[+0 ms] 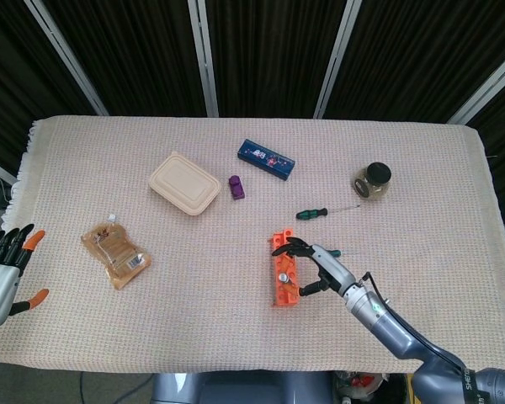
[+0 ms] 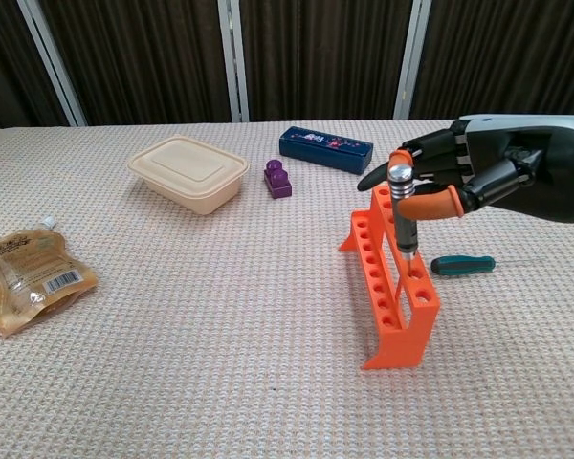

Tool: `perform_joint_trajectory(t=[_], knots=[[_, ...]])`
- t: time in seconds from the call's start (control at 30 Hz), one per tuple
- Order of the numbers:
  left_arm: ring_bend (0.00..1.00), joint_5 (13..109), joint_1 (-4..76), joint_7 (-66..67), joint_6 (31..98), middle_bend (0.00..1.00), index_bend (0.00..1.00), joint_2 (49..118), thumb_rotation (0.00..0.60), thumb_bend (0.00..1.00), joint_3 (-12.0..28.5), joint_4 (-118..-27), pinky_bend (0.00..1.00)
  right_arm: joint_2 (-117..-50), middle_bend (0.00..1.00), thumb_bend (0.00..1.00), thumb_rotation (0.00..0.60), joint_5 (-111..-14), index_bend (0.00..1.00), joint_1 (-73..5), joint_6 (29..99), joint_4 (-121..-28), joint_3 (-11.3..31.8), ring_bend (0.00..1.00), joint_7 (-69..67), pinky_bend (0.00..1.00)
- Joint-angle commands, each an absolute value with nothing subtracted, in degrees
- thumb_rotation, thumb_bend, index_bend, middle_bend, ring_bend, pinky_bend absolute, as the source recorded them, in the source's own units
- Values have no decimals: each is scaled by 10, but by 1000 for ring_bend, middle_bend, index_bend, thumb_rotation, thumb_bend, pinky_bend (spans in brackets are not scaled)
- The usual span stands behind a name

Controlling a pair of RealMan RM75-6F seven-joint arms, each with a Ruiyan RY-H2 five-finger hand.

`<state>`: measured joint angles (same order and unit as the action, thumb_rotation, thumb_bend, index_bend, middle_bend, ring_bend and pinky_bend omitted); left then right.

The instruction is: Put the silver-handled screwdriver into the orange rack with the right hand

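Note:
The orange rack (image 2: 399, 335) stands upright right of the table's middle, with rows of holes along its top. The silver-handled screwdriver (image 2: 400, 212) stands upright in it, shaft down through a hole near the rack's near end, so only the handle shows above. My right hand (image 2: 464, 180) holds that handle between thumb and an orange-tipped finger. In the head view the right hand (image 1: 320, 269) covers the right side of the rack (image 1: 279, 286). My left hand (image 1: 0, 273) hangs off the table's left edge, holding nothing, fingers apart.
Two green-handled screwdrivers lie right of the rack, one close (image 2: 462, 264) and one farther back (image 1: 316, 213). A beige lidded container (image 1: 183, 183), a purple block (image 1: 236, 187), a blue box (image 1: 267, 158), a jar (image 1: 372, 180) and a snack pouch (image 1: 115, 255) lie around the cloth.

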<state>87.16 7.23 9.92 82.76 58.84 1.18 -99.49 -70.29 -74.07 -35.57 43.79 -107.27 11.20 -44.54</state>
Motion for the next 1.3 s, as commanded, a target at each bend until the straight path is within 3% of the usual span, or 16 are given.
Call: perform_joint_trajectory(t=[0.03,0.6,0.97,1.17,1.3], knots=[[0,872,73,98,827,0,74,589,600,168,12,-993,0,-712,245,345,600,-731,657,-358,437,-1066,111,0,-434,0],[0,869,74,95,825,0,74,591,600,167,13,-988,0,-728,240,340,600,-707,646,-358,431,-1060,107,0,-404,0],[0,870,75,96,826,0,74,591,600,168,14,-990,0,-722,205,89,600,-714,547,-347,439,-1063,111,0,-409,0],[0,871,75,98,828,0,73,589,600,169,15,-993,0,-722,197,5,600,-718,528,-346,438,-1062,112,0,-414,0],[0,871,75,99,829,0,73,588,600,169,15,-994,0,-722,195,0,600,-719,517,-345,439,-1062,114,0,-417,0]])
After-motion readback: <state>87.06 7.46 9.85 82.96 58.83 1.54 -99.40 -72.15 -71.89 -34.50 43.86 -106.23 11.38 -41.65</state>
